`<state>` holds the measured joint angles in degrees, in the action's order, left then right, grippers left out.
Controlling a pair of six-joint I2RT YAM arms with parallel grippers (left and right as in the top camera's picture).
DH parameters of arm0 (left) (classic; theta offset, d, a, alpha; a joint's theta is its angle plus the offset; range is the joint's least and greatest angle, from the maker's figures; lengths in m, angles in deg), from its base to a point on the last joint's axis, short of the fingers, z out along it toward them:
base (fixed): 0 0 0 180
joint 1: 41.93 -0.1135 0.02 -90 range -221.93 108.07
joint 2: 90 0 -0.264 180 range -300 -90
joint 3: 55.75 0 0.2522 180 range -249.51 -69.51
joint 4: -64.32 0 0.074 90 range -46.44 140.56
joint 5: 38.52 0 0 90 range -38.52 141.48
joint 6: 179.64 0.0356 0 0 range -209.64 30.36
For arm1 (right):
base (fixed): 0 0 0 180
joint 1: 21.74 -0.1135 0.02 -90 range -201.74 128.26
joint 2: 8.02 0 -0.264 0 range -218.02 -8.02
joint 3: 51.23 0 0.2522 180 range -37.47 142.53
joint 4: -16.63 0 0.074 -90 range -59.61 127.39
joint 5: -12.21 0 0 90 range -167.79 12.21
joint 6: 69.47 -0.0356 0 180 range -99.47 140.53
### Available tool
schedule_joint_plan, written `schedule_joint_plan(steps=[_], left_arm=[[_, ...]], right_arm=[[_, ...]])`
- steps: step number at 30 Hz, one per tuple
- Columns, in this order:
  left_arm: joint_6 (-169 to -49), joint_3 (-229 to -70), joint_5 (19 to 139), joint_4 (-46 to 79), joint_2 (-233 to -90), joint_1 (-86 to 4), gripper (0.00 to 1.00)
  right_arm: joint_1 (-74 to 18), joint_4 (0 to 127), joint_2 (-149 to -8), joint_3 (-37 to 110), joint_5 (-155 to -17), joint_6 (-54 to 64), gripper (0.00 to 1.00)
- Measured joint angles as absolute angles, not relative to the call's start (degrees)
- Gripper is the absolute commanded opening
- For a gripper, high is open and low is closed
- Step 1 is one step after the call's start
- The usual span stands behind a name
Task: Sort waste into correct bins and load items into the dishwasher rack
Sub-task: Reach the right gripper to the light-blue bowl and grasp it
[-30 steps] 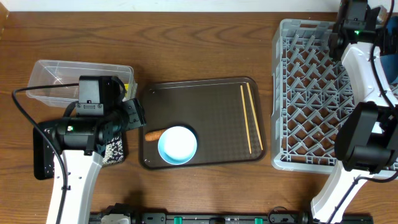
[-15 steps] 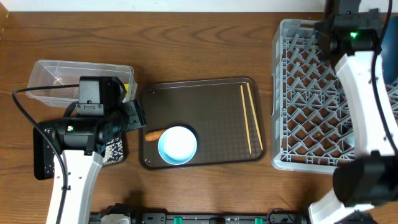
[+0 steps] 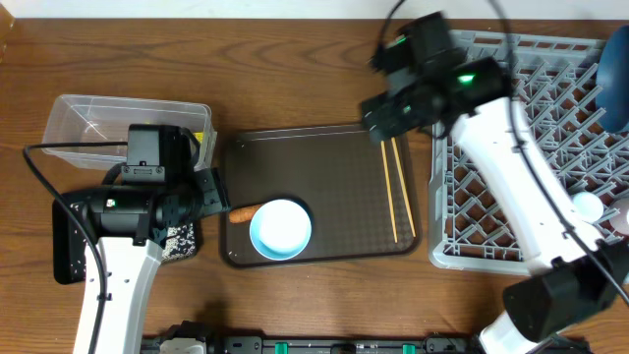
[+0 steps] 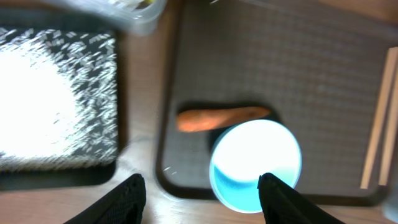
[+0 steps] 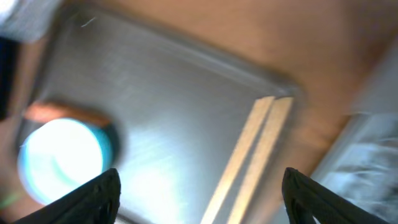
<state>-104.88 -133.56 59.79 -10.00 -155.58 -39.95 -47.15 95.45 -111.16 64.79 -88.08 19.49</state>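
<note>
A small orange carrot (image 3: 241, 212) lies on the brown serving tray (image 3: 324, 157), touching a pale blue bowl (image 3: 280, 229). Wooden chopsticks (image 3: 393, 187) lie along the tray's right side. My left gripper (image 3: 216, 192) is open and empty just left of the carrot. In the left wrist view its tips (image 4: 202, 190) straddle the tray's edge below the carrot (image 4: 221, 118) and the bowl (image 4: 255, 165). My right gripper (image 3: 378, 116) is open and empty above the tray's far right corner. The right wrist view (image 5: 202, 186) shows the chopsticks (image 5: 255, 155) between its tips.
The grey rack (image 3: 491, 167) stands at the right, holding a dark-blue plate (image 3: 611, 88) and a small white item (image 3: 587, 205). The clear tub (image 3: 98, 123) is at the far left. The black tray (image 3: 179, 236) with rice is under my left arm.
My right arm has swung left from the rack's far corner to over the brown tray's far right corner. The plate in the rack is now uncovered. My left arm has barely moved.
</note>
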Motion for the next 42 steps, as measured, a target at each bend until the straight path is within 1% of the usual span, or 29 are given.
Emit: schedule_joint_plan(steps=[3, 8, 10, 13, 17, 19, 22, 24, 25, 27, 31, 34, 38, 40, 42], left_arm=[[-105.5, -133.6, 55.6, -13.1, -155.6, -40.1, 0.65], [-109.2, -133.6, 49.6, -17.6, -155.6, -44.1, 0.66], [-109.7, -133.6, 48.4, -18.2, -155.6, -47.1, 0.66], [-110.4, -133.6, 48.0, -18.8, -155.6, -50.9, 0.66], [-110.7, -133.6, 48.1, -18.9, -155.6, -53.5, 0.66], [-110.7, -133.6, 48.1, -18.9, -155.6, -53.7, 0.66], [-110.8, -133.6, 48.3, -18.9, -155.6, -53.7, 0.66], [-110.8, -133.6, 48.3, -18.9, -155.6, -53.7, 0.66], [-110.8, -133.6, 48.3, -18.9, -155.6, -53.7, 0.66], [-110.8, -133.6, 48.3, -18.9, -155.6, -53.8, 0.66], [-110.8, -133.6, 48.3, -18.9, -155.6, -53.8, 0.66], [-110.8, -133.6, 48.3, -18.9, -155.6, -53.8, 0.66], [-110.8, -133.6, 48.3, -18.9, -155.6, -53.8, 0.66], [-110.8, -133.6, 48.3, -18.9, -155.6, -53.8, 0.66], [-110.8, -133.6, 48.3, -18.9, -155.6, -53.8, 0.66]], right_arm=[[-51.4, 98.7, -113.6, 64.8, -90.9, 18.2, 0.76], [-58.4, 100.0, -119.7, 64.6, -93.4, 16.4, 0.74], [-60.2, 100.0, -121.4, 64.5, -93.7, 15.9, 0.72], [-62.4, 100.0, -124.4, 64.5, -94.2, 15.1, 0.66], [-64.4, 99.9, -128.4, 64.4, -93.9, 14.6, 0.64], [-65.1, 99.8, -130.5, 64.4, -93.9, 14.5, 0.59], [-65.5, 99.8, -132.8, 64.3, -93.8, 13.9, 0.44], [-65.8, 99.7, -133.7, 64.3, -93.7, 14.2, 0.38], [-65.9, 99.6, -134.2, 64.3, -93.6, 14.0, 0.32], [-66.0, 99.1, -134.8, 64.3, -93.6, 13.8, 0.25], [-66.2, 97.5, -135.2, 64.3, -92.4, 13.1, 0.24], [-66.4, 96.8, -135.2, 64.3, -91.8, 13.0, 0.2], [-66.5, 96.8, -135.2, 64.3, -91.5, 12.6, 0.19], [-66.6, 96.7, -135.2, 64.3, -91.3, 12.4, 0.15], [-66.9, 96.7, -135.2, 64.3, -91.2, 12.0, 0.07]])
